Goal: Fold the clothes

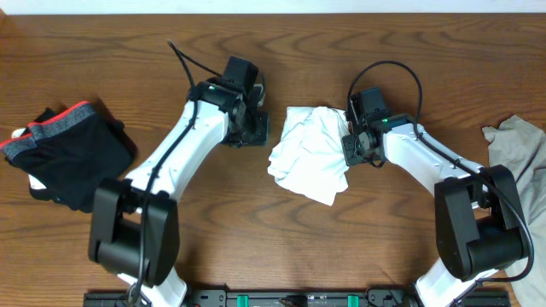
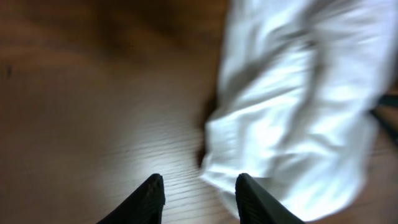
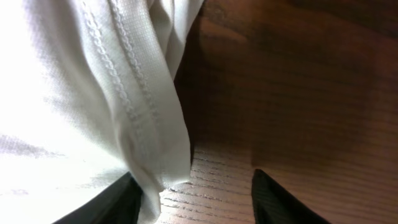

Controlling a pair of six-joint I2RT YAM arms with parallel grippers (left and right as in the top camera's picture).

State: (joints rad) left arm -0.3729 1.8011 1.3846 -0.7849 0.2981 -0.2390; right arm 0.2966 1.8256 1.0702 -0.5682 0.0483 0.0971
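A crumpled white garment (image 1: pixel 309 153) lies in the middle of the wooden table. It also shows in the left wrist view (image 2: pixel 298 106) and in the right wrist view (image 3: pixel 81 99). My left gripper (image 1: pixel 252 128) is open and empty just left of the garment, its right finger close to the cloth's edge (image 2: pixel 198 193). My right gripper (image 1: pixel 351 147) is open at the garment's right edge; a hemmed fold hangs between its fingers (image 3: pixel 193 196), against the left finger.
A black garment with a red and grey waistband (image 1: pixel 64 153) lies at the left of the table. A beige garment (image 1: pixel 516 153) lies at the right edge. Black cables run from both wrists.
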